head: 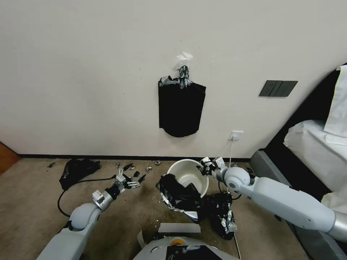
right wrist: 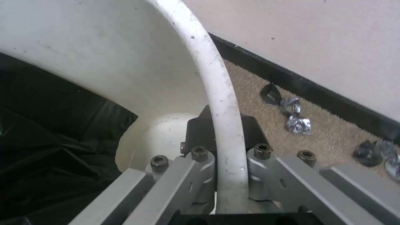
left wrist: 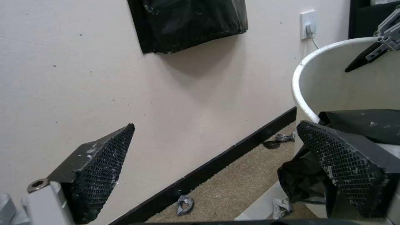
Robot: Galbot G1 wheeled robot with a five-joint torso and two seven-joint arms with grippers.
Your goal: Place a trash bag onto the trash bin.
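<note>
Since the right gripper [right wrist: 227, 162] is pinched onto the rim of the trash bin [head: 202, 187] at about 2 o'clock on its mouth, with the wall running between its fingers, the risk I see is the bin tipping or sliding if that arm pulls while the bag gets tugged. The bin already looks tilted on the carpet, so it wouldn't take much.

The left gripper [head: 131, 181] hangs off at the bin's 9 o'clock, well apart from it, pads [left wrist: 100, 165] spread wide with nothing between them. The other worry is that it grabs a loose fold instead of the taped rim, so the bag slips off the edge or tears, thin as it looks.

The trash bag [head: 179, 198] is glossy black, crumpled, with silver tape bits along its edge. It's draped over the bin's near lip around 7 o'clock, part hanging down the outside, part tucked inside. Most of the rim is bare cream-white.
</note>
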